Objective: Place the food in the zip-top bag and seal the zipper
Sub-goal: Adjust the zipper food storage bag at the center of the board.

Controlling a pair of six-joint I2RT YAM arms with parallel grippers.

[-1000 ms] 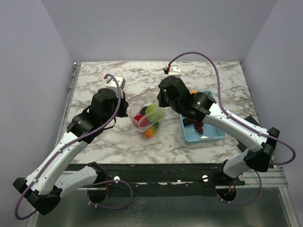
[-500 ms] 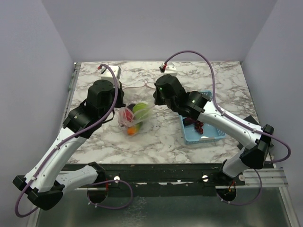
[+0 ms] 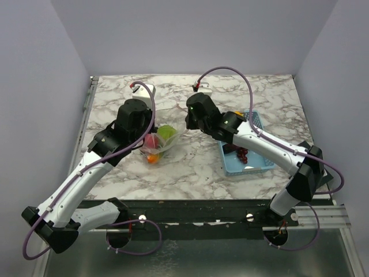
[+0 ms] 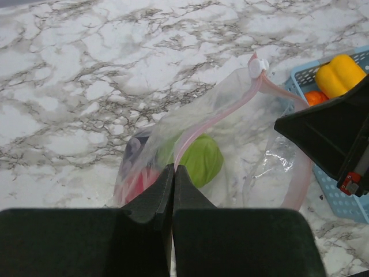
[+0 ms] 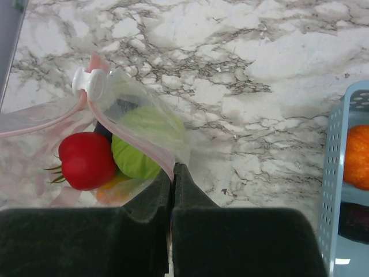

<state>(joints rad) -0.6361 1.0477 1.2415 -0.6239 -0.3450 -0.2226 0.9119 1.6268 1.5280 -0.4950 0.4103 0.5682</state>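
The clear zip-top bag hangs between my two grippers over the marble table. Through it show a green piece, a red tomato and an orange piece. My left gripper is shut on the pink zipper at one end of the mouth. My right gripper is shut on the same strip at the other end. A white slider sits on the strip between them. Dark red grapes, a yellow piece and an orange piece lie in the basket.
The light-blue basket stands right of the bag, under the right arm. The table's left edge with its metal rail is near the left arm. Grey walls close off the back and both sides.
Both grippers have stayed nearly in place, while the bag has swung a little to the left, away from the basket. Their grip on the strip has not changed.
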